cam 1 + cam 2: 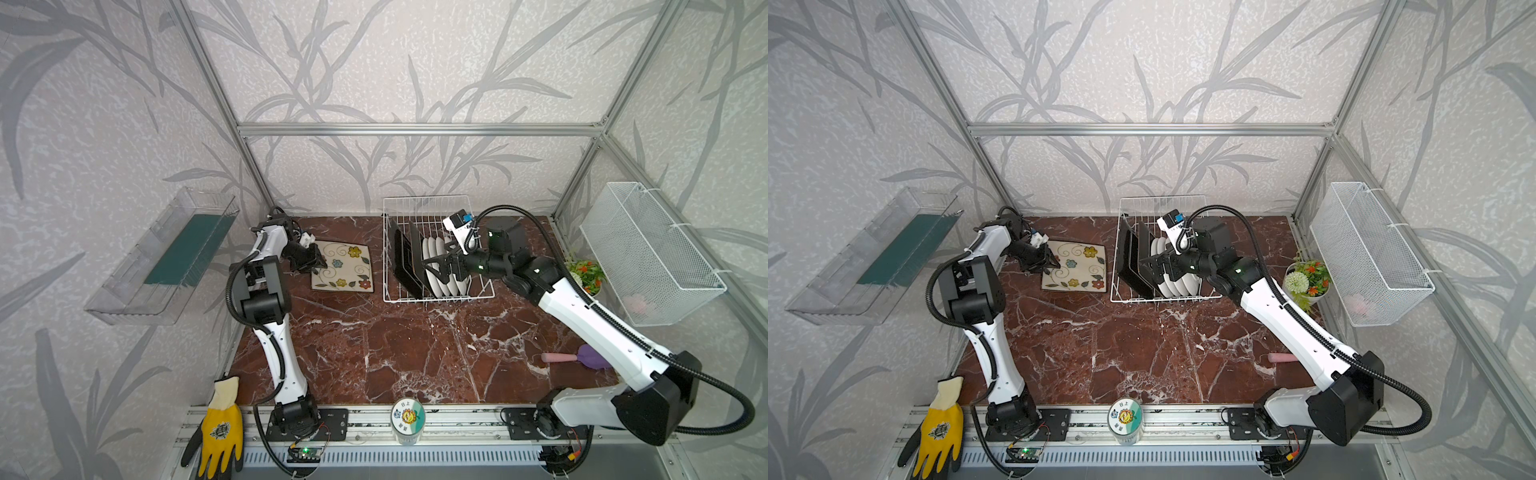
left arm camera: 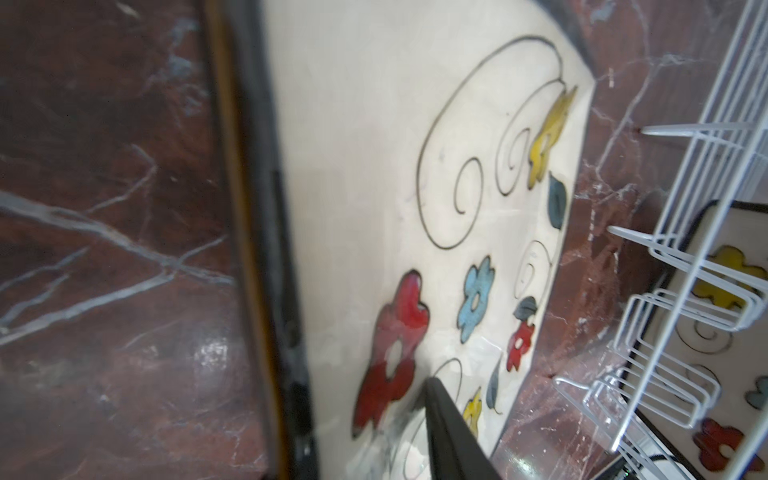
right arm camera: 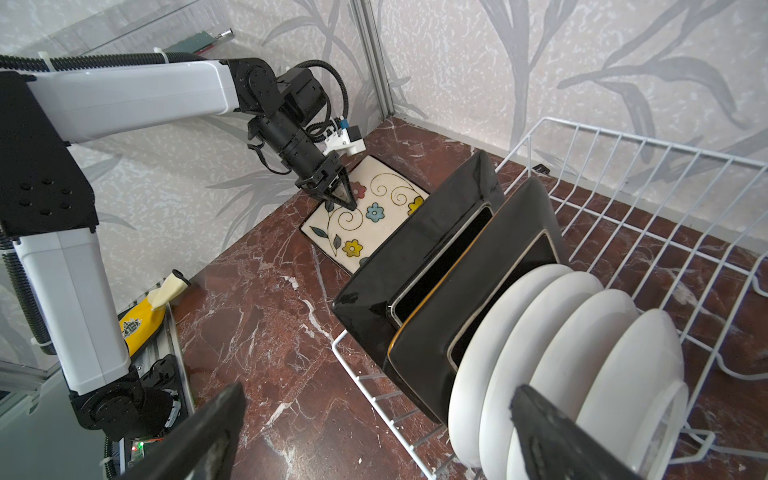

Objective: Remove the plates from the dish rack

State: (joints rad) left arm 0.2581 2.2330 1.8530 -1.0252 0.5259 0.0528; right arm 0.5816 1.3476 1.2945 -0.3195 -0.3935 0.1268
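My right end effector (image 3: 377,390) hangs wide apart over the dish rack (image 1: 428,208) at 12 o'clock, which holds four round white plates (image 3: 540,332) and two black-backed square plates (image 3: 419,266). At its 9 o'clock a flowered plate (image 1: 343,266) lies on the counter (image 1: 374,353) beneath the left end effector (image 3: 350,203); gripping or free, I cannot tell. Set-down step, I judge; next, pinch a racked rim and lift straight.

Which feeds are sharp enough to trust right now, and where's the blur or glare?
Left wrist: flowered plate smeared along its dark rim, glare patch on the marble table. Right wrist: racked plates crisp, sheen on the black backs, right gripper soft. Both top views: sharp, evenly lit.
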